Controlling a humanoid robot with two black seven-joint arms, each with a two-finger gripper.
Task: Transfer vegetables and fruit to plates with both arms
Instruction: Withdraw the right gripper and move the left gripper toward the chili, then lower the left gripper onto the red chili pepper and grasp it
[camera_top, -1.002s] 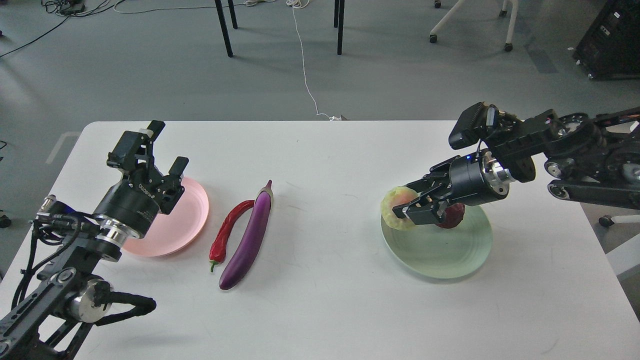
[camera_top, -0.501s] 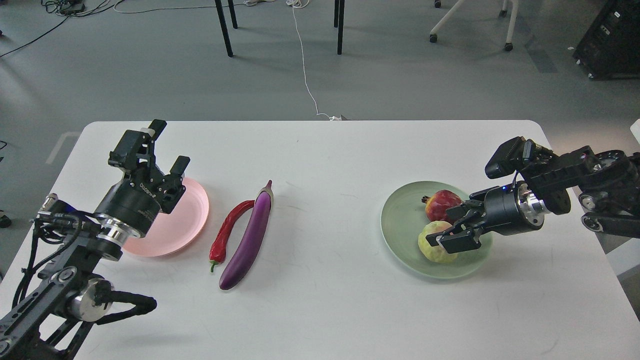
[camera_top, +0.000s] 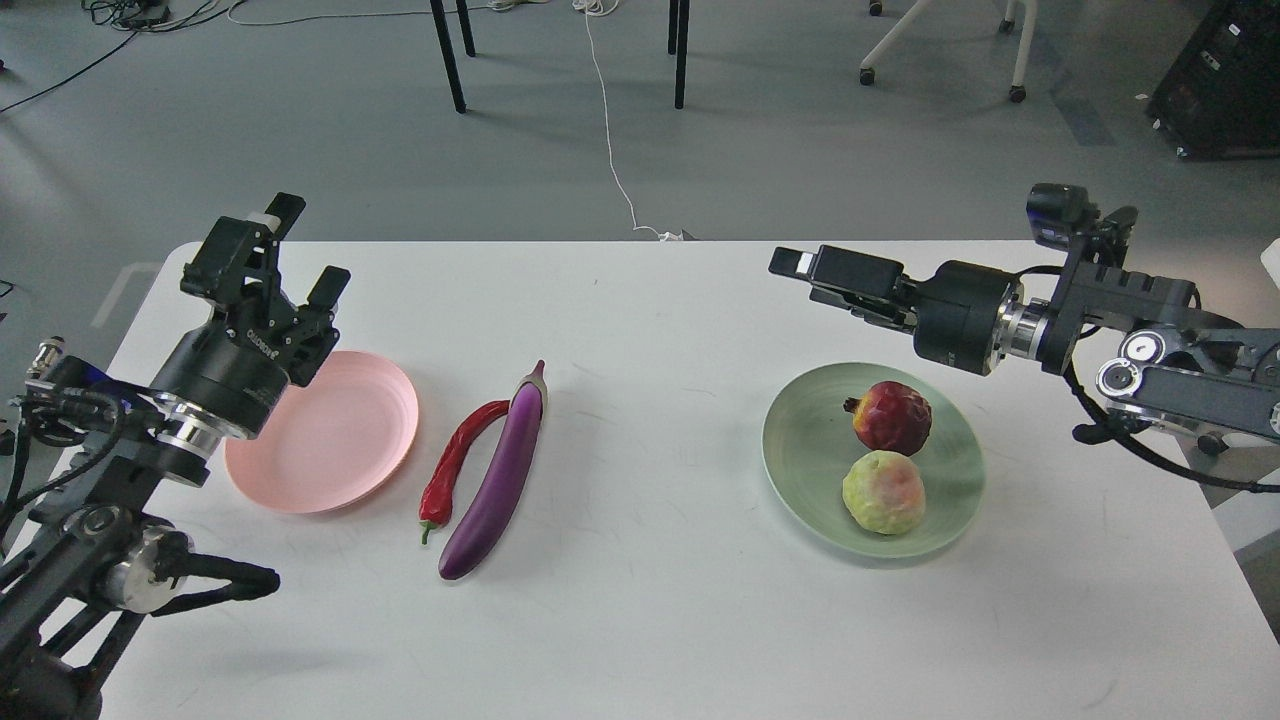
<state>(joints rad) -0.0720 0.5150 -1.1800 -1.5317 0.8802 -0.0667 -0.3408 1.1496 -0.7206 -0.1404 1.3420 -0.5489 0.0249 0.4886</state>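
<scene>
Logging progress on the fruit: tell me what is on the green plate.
On the green plate sit the pomegranate at the back and the yellow-green fruit in front. The plate surface around them is visible.

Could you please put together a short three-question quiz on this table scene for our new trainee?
1. True or false: the pink plate holds nothing.
2. Which items lie in the green plate? A) eggplant and chili B) pomegranate and yellow-green fruit C) none
3. Fill in: the red chili lies on the table touching the ____.

Key:
1. True.
2. B: the pomegranate and yellow-green fruit sit there.
3. Eggplant, between the two plates. The left pincer is open and holds nothing; the right pincer is above the table, also holding nothing.
</scene>
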